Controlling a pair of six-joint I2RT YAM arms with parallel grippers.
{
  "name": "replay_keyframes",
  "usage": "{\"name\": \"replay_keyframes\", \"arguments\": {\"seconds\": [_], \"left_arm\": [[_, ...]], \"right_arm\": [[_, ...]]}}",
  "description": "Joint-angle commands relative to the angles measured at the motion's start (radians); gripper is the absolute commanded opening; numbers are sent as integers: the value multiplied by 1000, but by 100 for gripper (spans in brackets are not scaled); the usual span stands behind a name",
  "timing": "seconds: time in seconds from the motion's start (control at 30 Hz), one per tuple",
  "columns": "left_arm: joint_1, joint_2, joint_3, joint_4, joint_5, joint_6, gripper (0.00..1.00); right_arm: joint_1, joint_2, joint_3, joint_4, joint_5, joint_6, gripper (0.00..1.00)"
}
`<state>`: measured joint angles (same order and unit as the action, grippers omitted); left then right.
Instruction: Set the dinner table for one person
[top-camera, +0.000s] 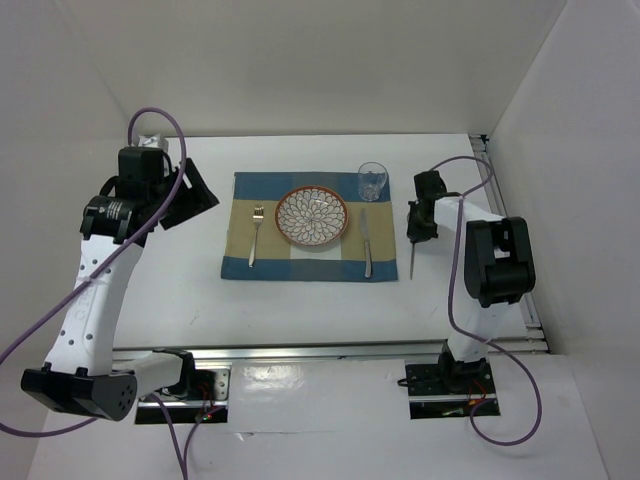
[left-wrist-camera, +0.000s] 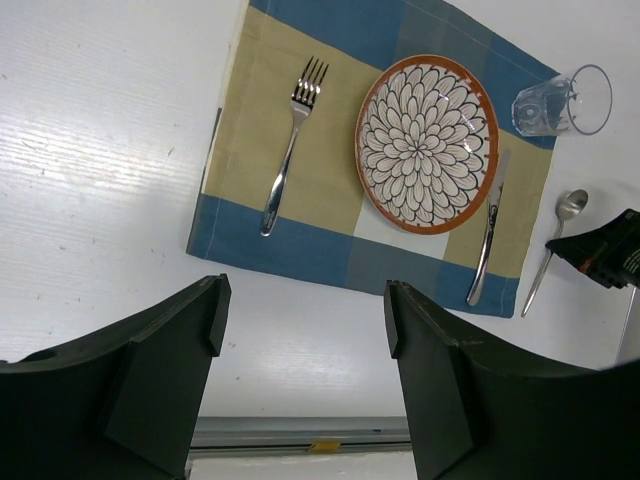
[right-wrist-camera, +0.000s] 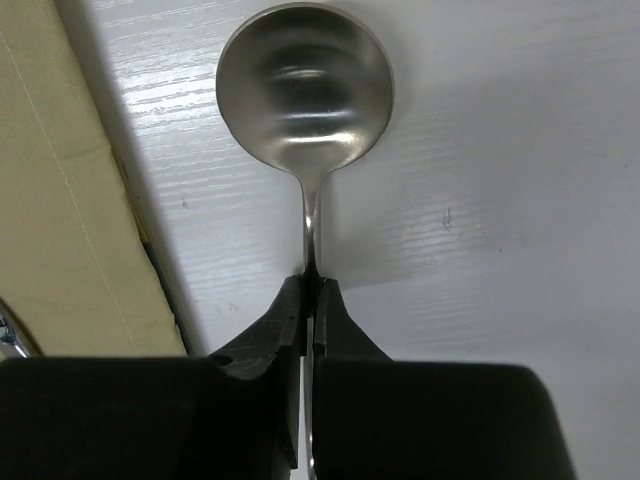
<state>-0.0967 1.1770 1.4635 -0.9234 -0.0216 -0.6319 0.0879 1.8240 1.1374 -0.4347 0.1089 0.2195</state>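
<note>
The white dinner table (top-camera: 320, 310) runs from the arm bases at its near edge to the back wall, and at mid-table a blue-and-tan placemat (top-camera: 262, 262) carries a fork (top-camera: 255, 235), a patterned plate (top-camera: 313, 215) and a knife (top-camera: 366, 245), with a glass (top-camera: 373, 182) at its far right corner. Just right of the mat, the right gripper (right-wrist-camera: 310, 300) is pinched tight on the neck of a spoon (right-wrist-camera: 305, 80) low at the tabletop, its bowl pointing past the fingertips and its arm folded at the elbow. The left arm rises tall on the left side, and the left gripper (left-wrist-camera: 305, 305) is spread wide and empty, held high and aimed towards the mat.
</note>
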Motion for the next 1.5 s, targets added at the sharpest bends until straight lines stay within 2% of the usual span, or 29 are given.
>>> {"name": "replay_keyframes", "arguments": {"seconds": [0.0,0.13,0.33,0.5,0.77,1.0,1.03,1.1,1.17,1.2,1.27,1.3,1.4,1.43,1.47], "left_arm": [[-3,-2,12,14,-9,21,80],[-3,-2,12,14,0,21,80],[-3,-2,12,14,20,21,80],[-3,7,12,14,20,21,80],[-3,7,12,5,11,40,80],[-3,7,12,5,11,40,80],[-3,7,12,5,11,40,80],[-3,7,12,5,11,40,80],[-3,7,12,5,11,40,80],[-3,7,12,5,11,40,80],[-3,7,12,5,20,40,80],[-3,7,21,5,20,40,80],[-3,7,21,5,29,40,80],[-3,7,30,5,29,40,80],[-3,7,31,5,29,40,80]], "right_arm": [[-20,-80,27,-2,-8,3,0],[24,-187,45,-47,-67,26,0],[119,-198,65,-95,-118,73,0],[185,-103,107,-84,-138,109,0],[220,23,167,-65,-95,129,1],[231,54,188,-85,-42,147,29],[240,32,188,-85,-41,147,41],[240,23,188,-96,-32,147,51],[240,-9,197,-110,-22,147,55],[240,-18,209,-110,-9,147,62],[240,-57,222,-133,-9,147,62],[230,-71,235,-133,3,156,69],[210,-152,245,-157,24,172,80],[185,-199,236,-173,38,200,95],[168,-222,236,-189,47,214,100]]}}
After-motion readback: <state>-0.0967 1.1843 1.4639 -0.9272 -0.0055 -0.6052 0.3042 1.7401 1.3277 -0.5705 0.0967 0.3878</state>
